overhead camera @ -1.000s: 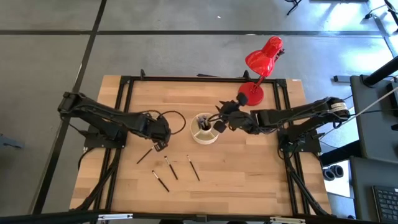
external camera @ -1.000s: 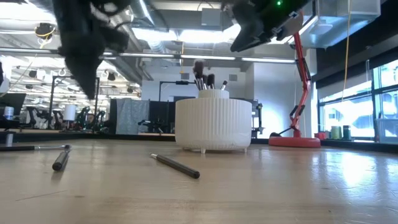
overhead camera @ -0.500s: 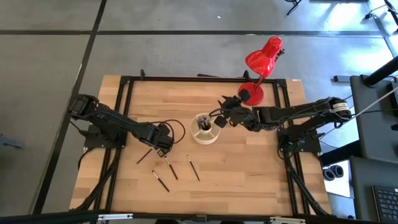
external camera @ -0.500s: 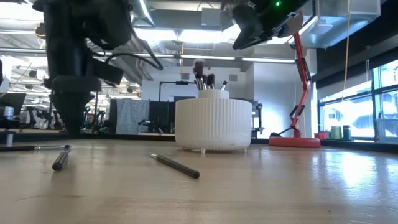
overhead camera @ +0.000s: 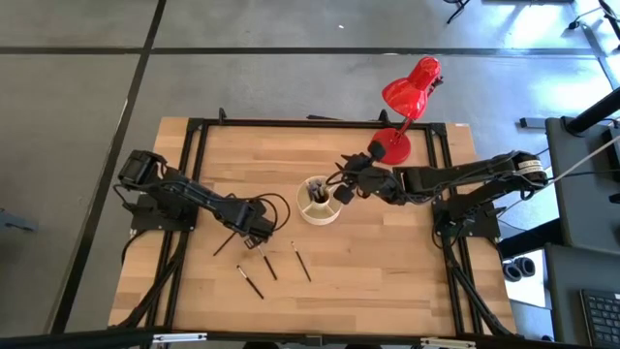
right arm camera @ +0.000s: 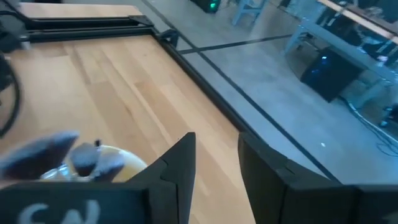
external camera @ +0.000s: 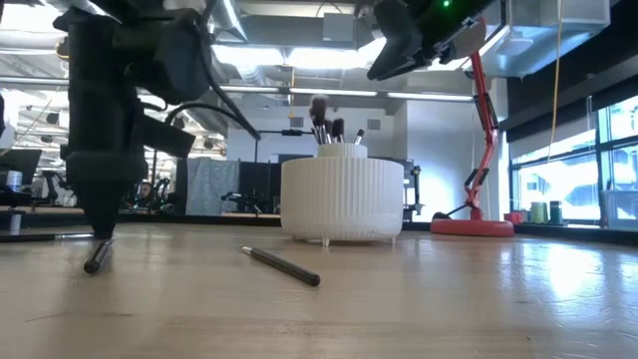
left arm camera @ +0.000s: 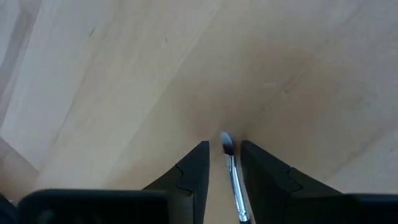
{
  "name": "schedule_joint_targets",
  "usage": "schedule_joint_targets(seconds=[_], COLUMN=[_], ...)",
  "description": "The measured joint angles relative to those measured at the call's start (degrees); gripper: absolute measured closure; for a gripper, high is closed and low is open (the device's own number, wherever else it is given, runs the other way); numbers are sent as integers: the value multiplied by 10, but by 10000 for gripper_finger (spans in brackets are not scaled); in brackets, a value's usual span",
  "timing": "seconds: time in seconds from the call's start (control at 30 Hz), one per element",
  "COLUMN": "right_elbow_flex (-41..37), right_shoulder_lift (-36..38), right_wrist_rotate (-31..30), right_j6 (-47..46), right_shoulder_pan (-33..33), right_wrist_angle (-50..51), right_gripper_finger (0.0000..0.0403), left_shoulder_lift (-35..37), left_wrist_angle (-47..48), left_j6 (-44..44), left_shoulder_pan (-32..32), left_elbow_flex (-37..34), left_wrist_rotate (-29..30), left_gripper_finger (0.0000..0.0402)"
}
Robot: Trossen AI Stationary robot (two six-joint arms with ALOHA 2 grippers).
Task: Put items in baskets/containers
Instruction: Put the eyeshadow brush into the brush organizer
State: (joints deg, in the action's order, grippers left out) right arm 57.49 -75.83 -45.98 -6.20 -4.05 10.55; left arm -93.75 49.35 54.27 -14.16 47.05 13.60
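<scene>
My left gripper [left arm camera: 222, 148] is open and down at the table, pointing down. Its fingers stand on either side of the pale bristle end of a thin dark makeup brush [left arm camera: 231, 174] lying flat; the same brush [overhead camera: 267, 262] shows in the high view below my left gripper [overhead camera: 258, 235]. Three more brushes [overhead camera: 225, 242] [overhead camera: 250, 281] [overhead camera: 301, 262] lie on the wood. The cream organizer cup [overhead camera: 318, 202] stands at mid-table with several brushes upright in it [external camera: 324, 125]. My right gripper [right arm camera: 214, 155] is open and hovers above the cup's right side [overhead camera: 345, 187].
A red desk lamp [overhead camera: 407, 95] stands on its base [overhead camera: 392, 147] near the table's far right, just behind my right arm. My left arm's black cable loops above the wood left of the cup [overhead camera: 276, 194]. Bare wood lies toward the near edge and right [overhead camera: 387, 281].
My left gripper has come down from above the table to the tabletop, shifting a little toward the near edge, and now stands astride a brush's bristle end. The brushes and the cup have stayed where they were.
</scene>
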Motion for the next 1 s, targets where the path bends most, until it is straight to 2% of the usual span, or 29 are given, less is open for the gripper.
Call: schedule_joint_targets(seconds=[0.27, 0.4, 0.5, 0.67, 0.8, 1.0], right_elbow_flex=[0, 0, 5, 12, 12, 12], right_shoulder_lift=[0, 0, 8, 36, 56, 71], right_wrist_rotate=[7, 11, 11, -15, -58, -107], right_j6=[2, 2, 1, -7, -32, -91], right_shoulder_pan=[0, 0, -6, -27, -47, -66], right_wrist_angle=[0, 1, 1, 5, 44, 129], right_gripper_finger=[282, 282, 282, 282, 282, 282], left_shoulder_lift=[-3, 1, 15, 79, 137, 190], left_wrist_angle=[-6, -7, 1, -13, -97, -332], left_j6=[-30, -39, -57, -119, -239, -434], left_shoulder_pan=[5, 7, 11, 13, 12, 13], left_elbow_flex=[-1, -1, 7, 63, 118, 145], left_wrist_rotate=[-8, 5, 57, 155, 225, 209], left_gripper_finger=[390, 393, 393, 396, 396, 397])
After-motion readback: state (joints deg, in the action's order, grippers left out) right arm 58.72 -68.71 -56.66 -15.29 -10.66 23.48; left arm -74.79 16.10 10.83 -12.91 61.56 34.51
